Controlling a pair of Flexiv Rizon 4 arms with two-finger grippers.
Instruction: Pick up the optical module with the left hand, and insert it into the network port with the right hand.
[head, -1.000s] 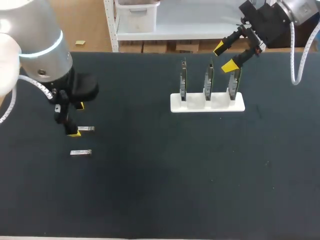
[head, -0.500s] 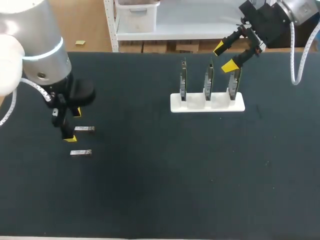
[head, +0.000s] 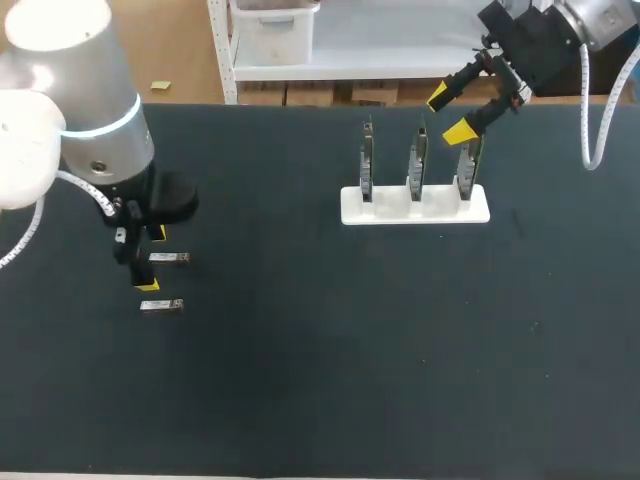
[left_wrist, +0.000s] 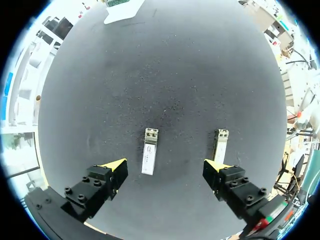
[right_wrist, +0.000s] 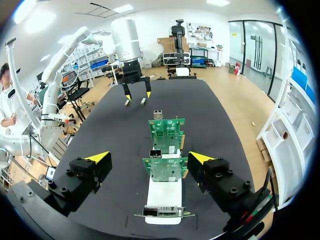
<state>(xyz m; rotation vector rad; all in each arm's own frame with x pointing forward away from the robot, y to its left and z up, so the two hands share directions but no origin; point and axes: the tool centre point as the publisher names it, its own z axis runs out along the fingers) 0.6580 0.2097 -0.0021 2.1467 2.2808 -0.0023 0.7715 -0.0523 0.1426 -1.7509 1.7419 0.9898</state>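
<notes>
Metal optical module lies between spread left jaws; second module nearby.

Left gripper creeping toward table's near edge, open fingers now straddling upper optical module, nearing lower module.

Left gripper hangs low, spread wide — right gripper, seemingly higher, likewise parted.

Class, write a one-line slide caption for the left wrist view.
Open left claw above two optical modules lying on the black table.
</notes>
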